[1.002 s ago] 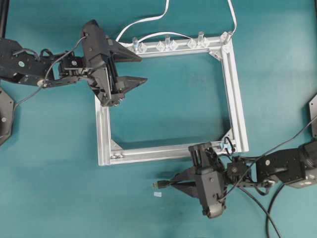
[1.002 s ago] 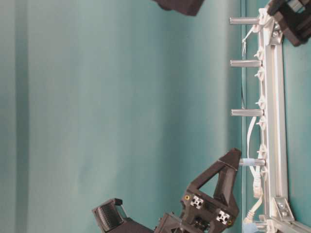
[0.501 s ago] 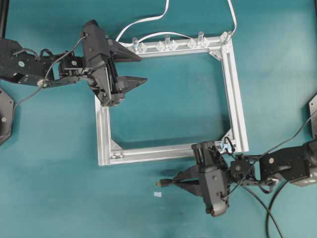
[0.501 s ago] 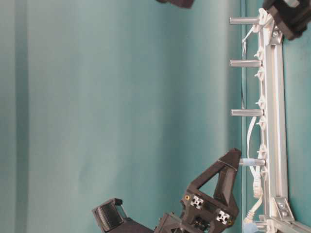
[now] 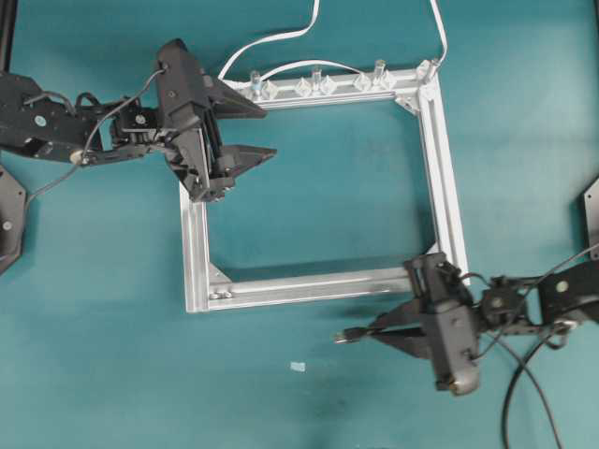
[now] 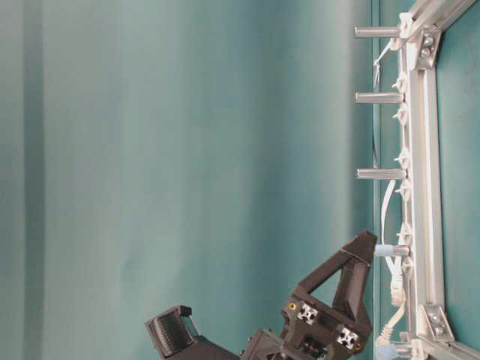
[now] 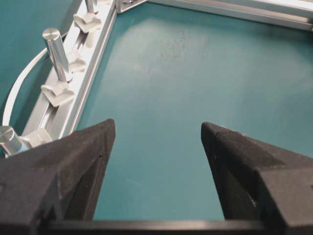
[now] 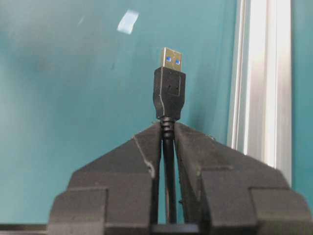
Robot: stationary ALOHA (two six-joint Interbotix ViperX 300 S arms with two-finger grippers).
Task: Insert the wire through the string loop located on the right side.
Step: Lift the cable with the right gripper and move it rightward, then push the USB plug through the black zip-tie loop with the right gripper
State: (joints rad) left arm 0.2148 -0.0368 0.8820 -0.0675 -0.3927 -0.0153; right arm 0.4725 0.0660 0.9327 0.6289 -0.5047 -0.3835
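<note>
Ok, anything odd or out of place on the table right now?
One small thing: a pale scrap lies loose on the mat below the aluminium frame, near the wire plug. Otherwise the right gripper grips the wire straight.

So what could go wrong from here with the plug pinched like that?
1. The right tool grips the wire just behind the plug, which points away along the aluminium frame; it may need turning around before threading.
2. The string loop shows in no view now, so aiming is blind.
</note>
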